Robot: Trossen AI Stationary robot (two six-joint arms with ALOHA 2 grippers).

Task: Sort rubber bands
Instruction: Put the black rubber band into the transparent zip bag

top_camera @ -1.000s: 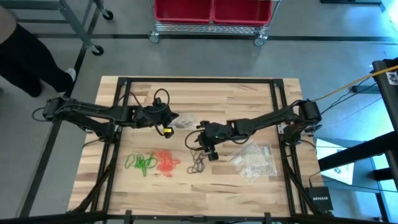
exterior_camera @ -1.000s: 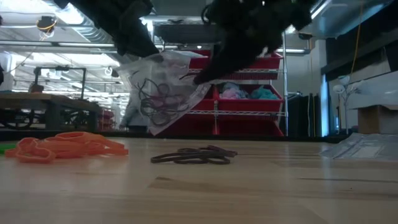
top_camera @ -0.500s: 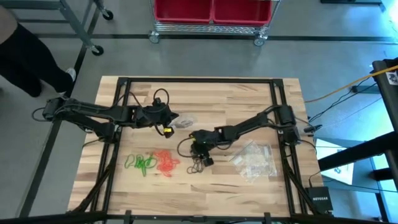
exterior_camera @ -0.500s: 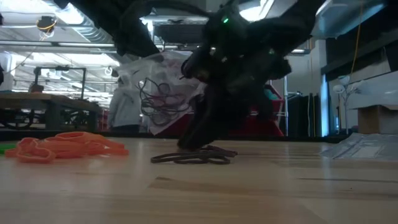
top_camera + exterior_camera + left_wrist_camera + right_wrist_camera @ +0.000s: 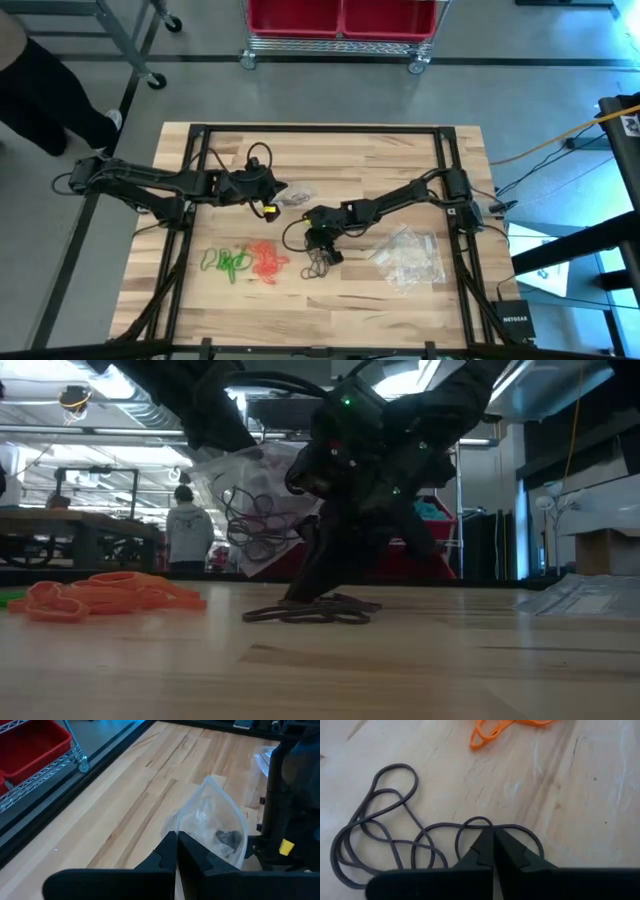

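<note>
Right tool [image 5: 492,836] pinched closed on thin black rubber loops [image 5: 395,840] — left tool [image 5: 176,840] grips a clear plastic bag [image 5: 215,827] holding black bands.

Lighting: even overhead room light, bright; ceiling lamps glare in the low view. Shadows: soft, faint on the desk [image 5: 400,160]. Low view: arms backlit to near-silhouette, foreground desk blurred. Wrist views: own fingers [image 5: 512,857] dark and soft-focused; cool blue cast at left wrist view's edge.
</note>
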